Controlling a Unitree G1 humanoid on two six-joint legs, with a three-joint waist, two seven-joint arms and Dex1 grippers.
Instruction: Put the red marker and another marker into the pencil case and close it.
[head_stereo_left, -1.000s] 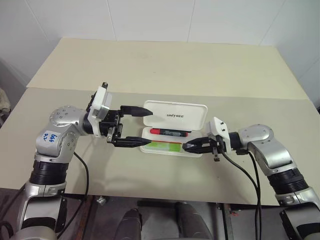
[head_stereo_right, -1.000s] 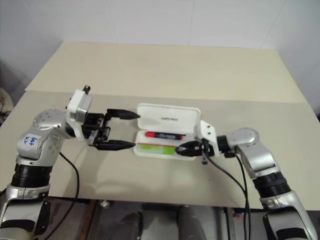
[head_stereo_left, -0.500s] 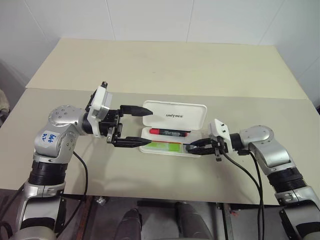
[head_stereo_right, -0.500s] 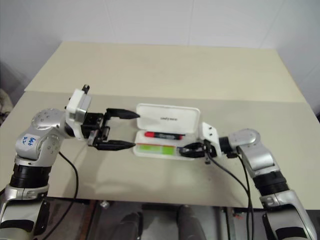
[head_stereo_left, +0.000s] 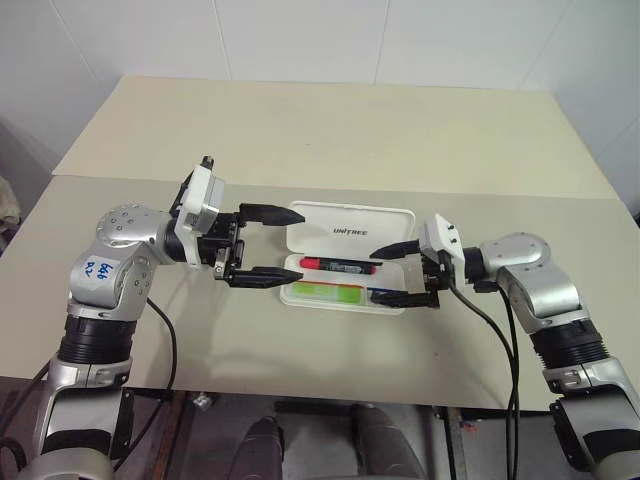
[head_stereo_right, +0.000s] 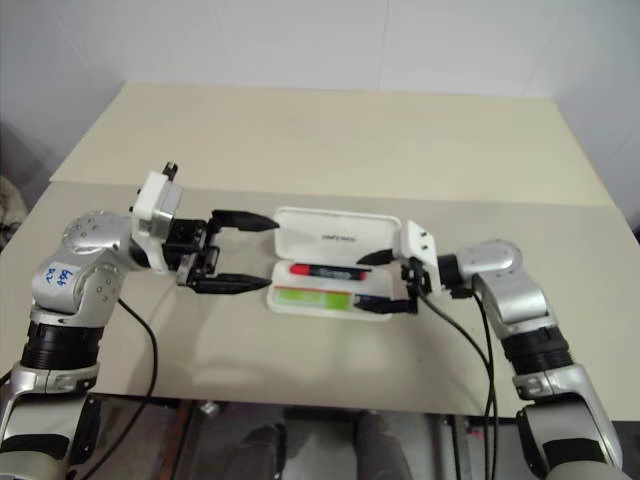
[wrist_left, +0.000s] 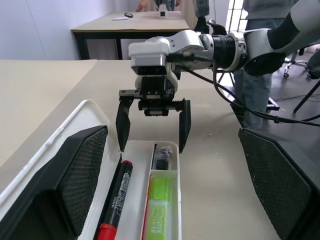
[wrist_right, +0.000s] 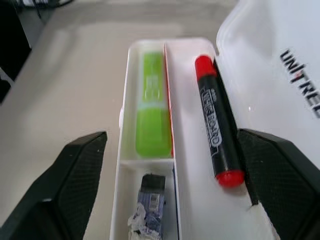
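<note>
White hard-plastic pencil case (head_stereo_left: 345, 262) lies open on the beige desk (head_stereo_left: 330, 140). Inside, the red-and-black marker (head_stereo_left: 338, 265) occupies the far compartment, the lime-green marker (head_stereo_left: 327, 292) the near one. Left tool (head_stereo_left: 262, 243) and right tool (head_stereo_left: 395, 271) flank the case, both spread wide, holding nothing.

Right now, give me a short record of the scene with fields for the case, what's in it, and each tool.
pencil case: open on the table, lid up, not yet closed
red marker: lying in the case's tray, on the side next to the lid
lime-green marker: lying in the tray's other long compartment
small compartment: holds a small dark item, too unclear to name
left tool: open, empty, at the case's left end
right tool: open, empty, at the case's right end
</note>
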